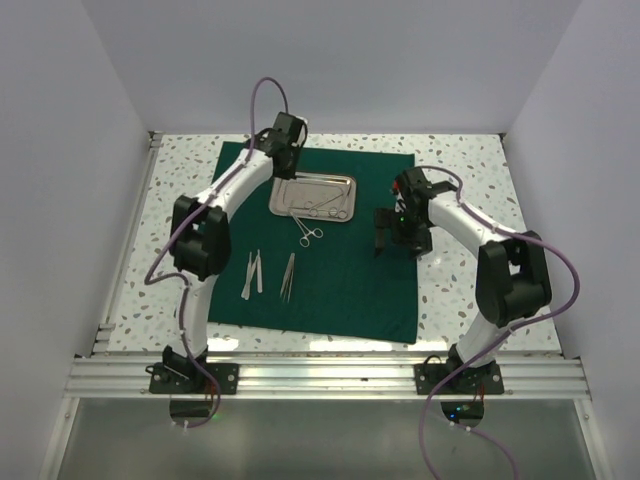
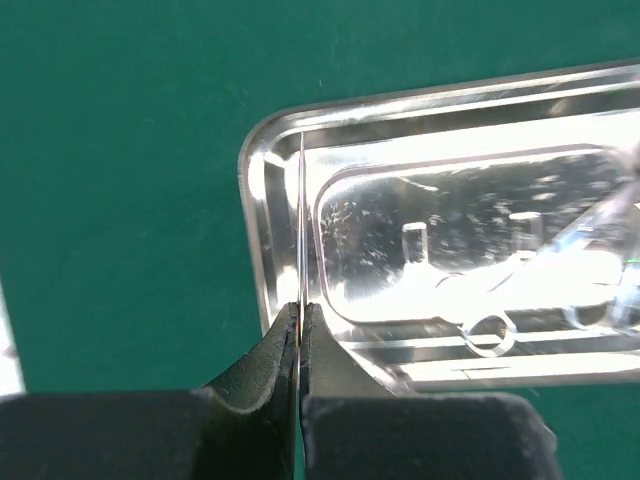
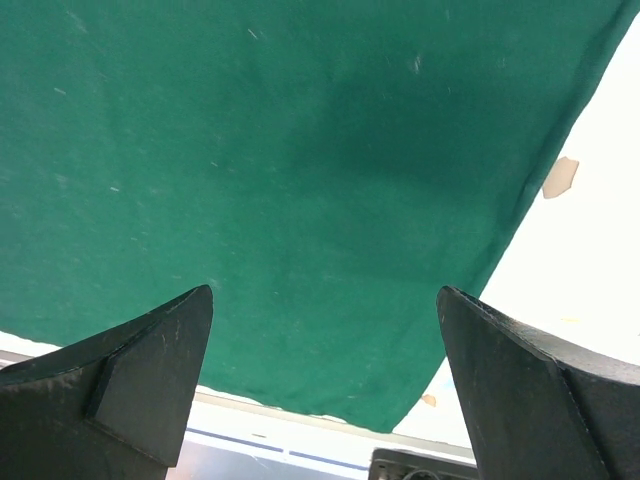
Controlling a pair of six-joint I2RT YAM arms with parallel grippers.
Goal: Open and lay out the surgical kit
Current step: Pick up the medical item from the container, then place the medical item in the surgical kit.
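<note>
The dark green cloth [image 1: 350, 280] lies spread flat, with the shiny steel tray [image 1: 335, 185] on its far part. My left gripper [image 1: 284, 165] is over the tray's left end. In the left wrist view it [image 2: 300, 308] is shut on a thin silver instrument [image 2: 301, 220], seen edge-on over the tray [image 2: 270, 200]. Ring-handled instruments [image 2: 490, 330] lie in the tray. Ring-handled scissors [image 1: 310, 235] and two pairs of tweezers [image 1: 252, 272] [image 1: 288, 275] lie on the cloth. My right gripper [image 1: 381, 240] [image 3: 325, 300] hangs open and empty above the cloth [image 3: 300, 150].
The speckled white table [image 1: 460, 290] surrounds the cloth. The cloth's right edge and bare table [image 3: 600, 250] show in the right wrist view. White walls close in the sides and back. An aluminium rail [image 1: 330, 375] runs along the near edge.
</note>
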